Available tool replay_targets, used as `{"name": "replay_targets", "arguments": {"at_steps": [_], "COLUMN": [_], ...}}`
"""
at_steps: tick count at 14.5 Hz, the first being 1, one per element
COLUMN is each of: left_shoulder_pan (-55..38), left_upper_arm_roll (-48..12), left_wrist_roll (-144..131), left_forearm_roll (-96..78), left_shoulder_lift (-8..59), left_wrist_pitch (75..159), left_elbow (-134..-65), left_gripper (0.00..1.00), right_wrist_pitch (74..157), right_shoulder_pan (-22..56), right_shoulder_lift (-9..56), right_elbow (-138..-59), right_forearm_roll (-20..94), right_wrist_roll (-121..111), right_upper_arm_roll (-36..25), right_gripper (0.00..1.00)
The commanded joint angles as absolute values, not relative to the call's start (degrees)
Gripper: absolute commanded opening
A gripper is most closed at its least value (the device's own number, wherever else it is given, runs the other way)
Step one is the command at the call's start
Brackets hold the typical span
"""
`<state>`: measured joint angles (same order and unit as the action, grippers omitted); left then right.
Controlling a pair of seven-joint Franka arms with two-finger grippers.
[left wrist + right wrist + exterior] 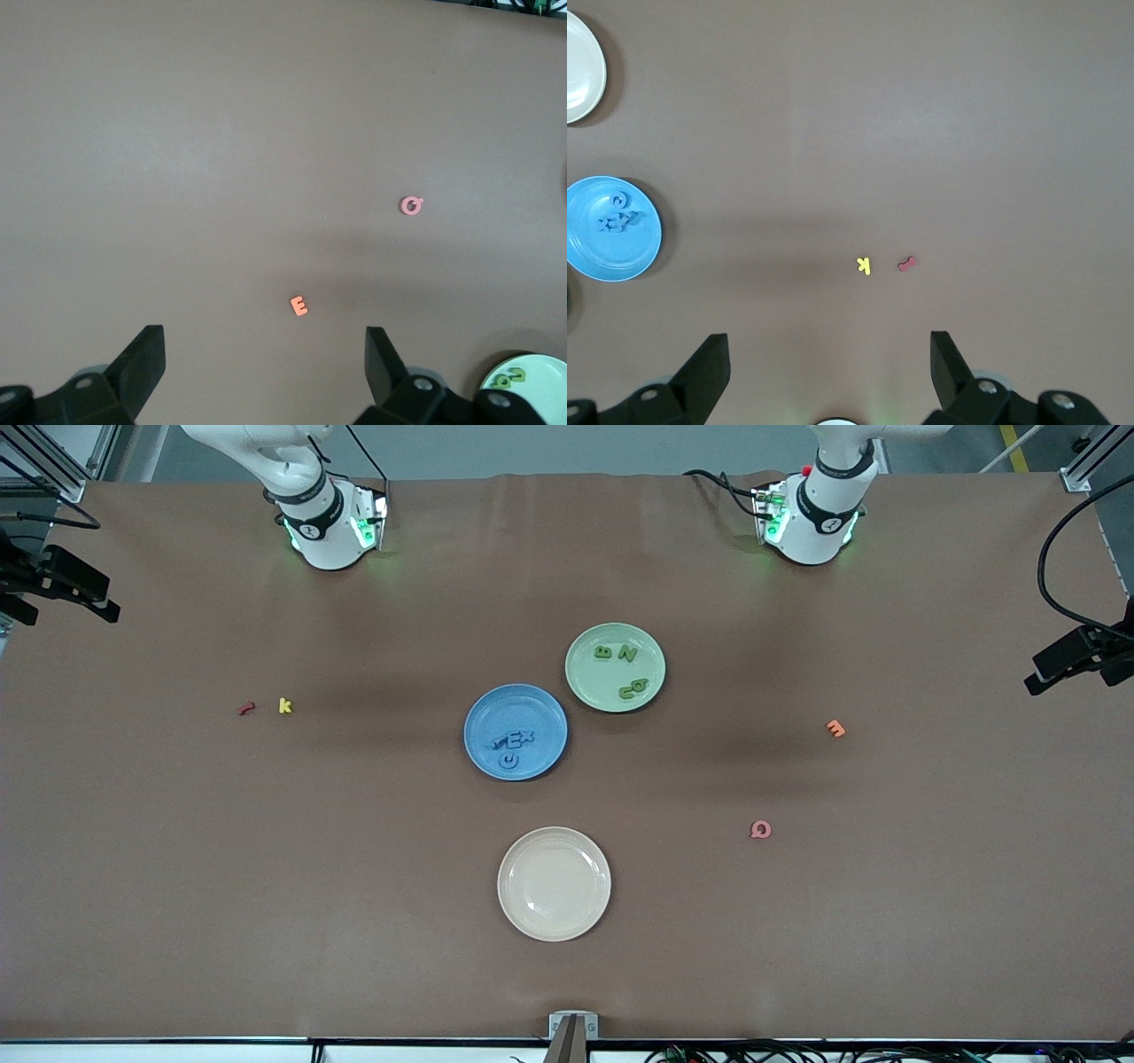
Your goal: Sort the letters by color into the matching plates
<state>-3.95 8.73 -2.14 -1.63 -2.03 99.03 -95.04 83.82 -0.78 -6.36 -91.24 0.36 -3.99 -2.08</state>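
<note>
Brown table (266,868); only front view shows cream plate (554,883) whole.

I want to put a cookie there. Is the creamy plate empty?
Empty. The cream plate shows only bare glossy surface; the letters lie in the blue plate and green plate, or loose on the table.

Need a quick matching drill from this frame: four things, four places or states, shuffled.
Things:
1. blue letters
2. green letters
3. cream plate
4. yellow k

Places:
A. holds no letters
B. on the pale green plate
C. on the table beside a red letter, toward the right arm's end
D. on the blue plate

Pairs: 1-D, 2-B, 3-A, 4-C
</note>
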Motion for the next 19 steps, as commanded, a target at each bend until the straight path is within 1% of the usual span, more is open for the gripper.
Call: {"name": "replay_targets", "arguments": {"at_steps": [1, 11, 15, 19], "left_shoulder_pan": [-2.7, -6.7, -6.7, -6.4], "left_upper_arm_roll": [7.3, 7.2, 7.2, 6.2], "left_wrist_roll": [-0.9, -1.1, 0.0, -0.2], "left_forearm_roll": [-1.6, -0.8, -0.8, -1.4], "left_shoulder_lift": [-3.4, -2.8, -2.7, -3.1], "left_wrist_pitch": [100.4, 99.8, 96.7, 95.0], "left_elbow": [-96.6, -94.2, -91.6, -91.5], "left_gripper": [0.99, 0.99, 0.99, 1.00], "right_wrist_pitch": [84.2, 83.8, 83.5, 83.6], "right_shoulder_pan": [-1.3, -1.2, -1.0, -1.0], "right_shoulder_lift": [-7.7, -7.7, -7.8, -7.8], "right_elbow": [-92.6, -92.5, -92.5, -92.5], "right_forearm_roll": [0.4, 0.0, 0.0, 0.0], "right_wrist_roll": [-4.8, -4.1, -1.2, -0.5], "right_upper_arm_roll": [-1.8, -1.8, -1.5, -1.4], "right_gripper": [1.00, 1.00, 1.00, 1.00]}}
